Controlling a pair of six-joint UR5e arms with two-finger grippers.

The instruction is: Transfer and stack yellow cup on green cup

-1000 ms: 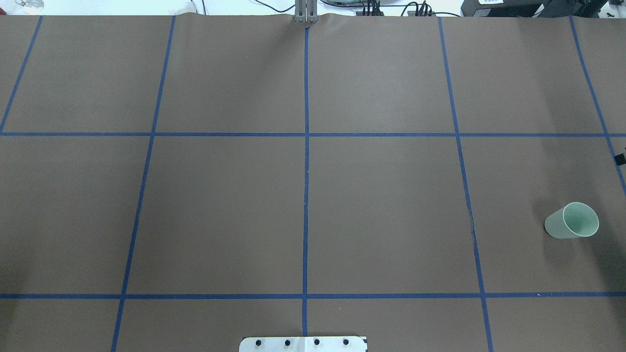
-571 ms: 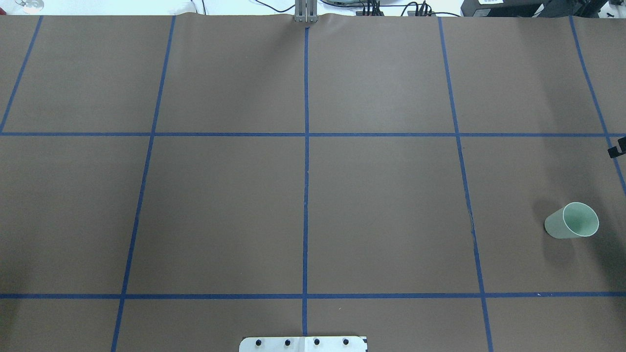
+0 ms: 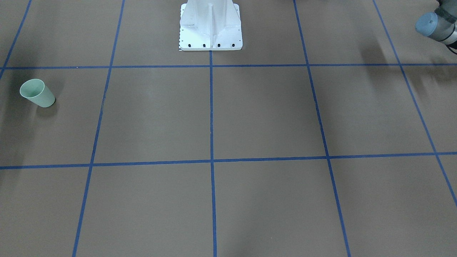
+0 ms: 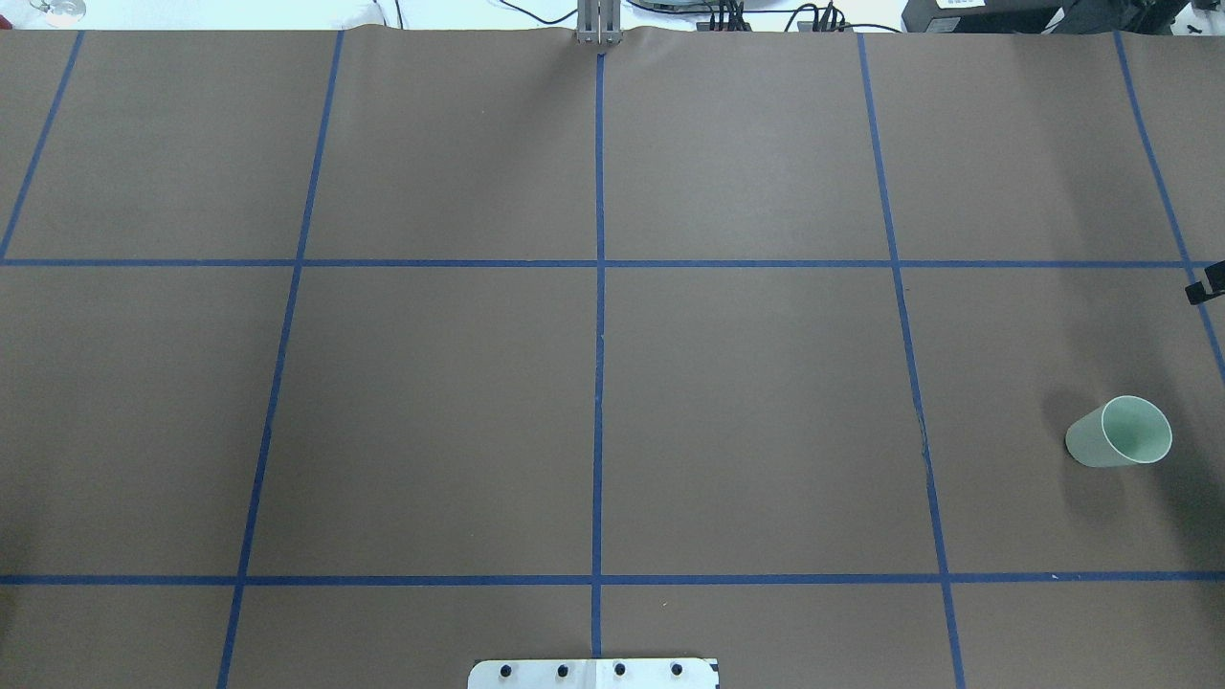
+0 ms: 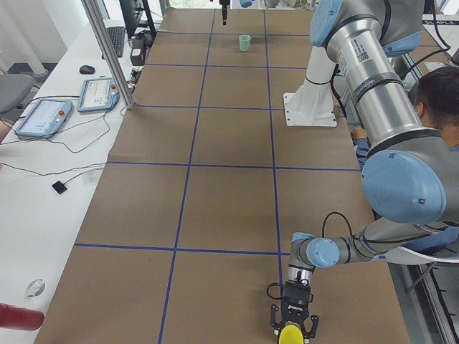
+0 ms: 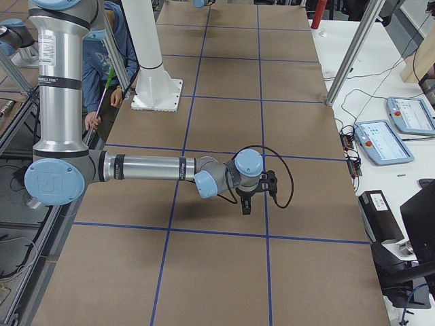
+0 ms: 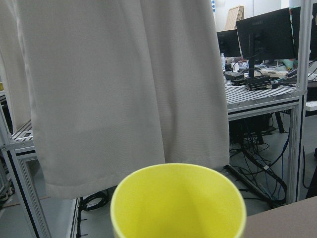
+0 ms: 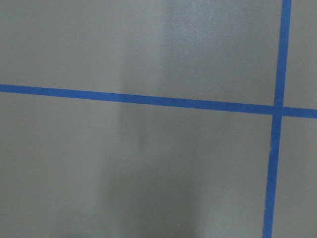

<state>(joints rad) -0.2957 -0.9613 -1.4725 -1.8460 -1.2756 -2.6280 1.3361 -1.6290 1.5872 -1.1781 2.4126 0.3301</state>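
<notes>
So this looks like the very start of the job: the pick-up of the yellow cup (image 5: pixel 290 335). I'm using the robot's white base (image 3: pixel 210 25) as the reference for everything.

The yellow cup is way out on the base's left side, at that end of the desk (image 4: pixel 431 411). The left hand (image 5: pixel 292 331) is right on it, with a dark finger showing on either side of the cup in the left side view. The left wrist camera only shows the cup's open mouth, bright and close at the bottom of the shot, and no fingers. So I honestly can't tell if the hand is pinching the cup or just sitting around it. I can't tell if the cup is off the desk either.

The green cup (image 4: pixel 1120 433) stands upright, mouth up, well off on the base's right side. That's about as far from the yellow one as it gets, and nothing is touching it. The right hand (image 6: pixel 245 207) hangs over bare desk out on that same side, fingers pointing down. Spread or pressed together? Can't tell from these shots.

My guess for the next move is to make sure of the grip on the yellow cup, lift it straight up, and carry it across in front of the base. Given the distance, a handover to the right hand seems likely before the cup is lowered mouth-up into the green one.
</notes>
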